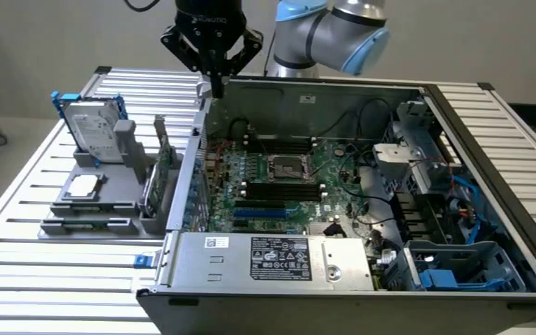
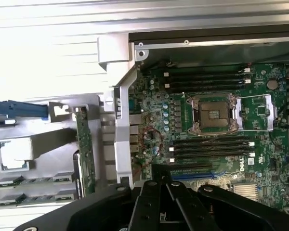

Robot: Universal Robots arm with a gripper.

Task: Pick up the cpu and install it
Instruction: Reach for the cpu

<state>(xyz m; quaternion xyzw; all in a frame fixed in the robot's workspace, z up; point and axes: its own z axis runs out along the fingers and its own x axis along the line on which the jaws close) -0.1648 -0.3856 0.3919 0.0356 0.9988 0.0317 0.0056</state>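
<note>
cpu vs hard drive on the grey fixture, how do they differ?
Size: the cpu is a small square; the hard drive is a far larger rectangle. Pose: the cpu lies flat in its recess; the hard drive stands on edge. Look: the hard drive has a blue-edged frame; the cpu has none. Shared: silvery faces, both sitting in the grey fixture.

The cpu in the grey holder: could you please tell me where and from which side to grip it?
Probably by two opposite edges, coming straight from above: the cpu lies flat, metal top up, in a shallow seat of the grey holder, so only its thin rim offers purchase.
</note>
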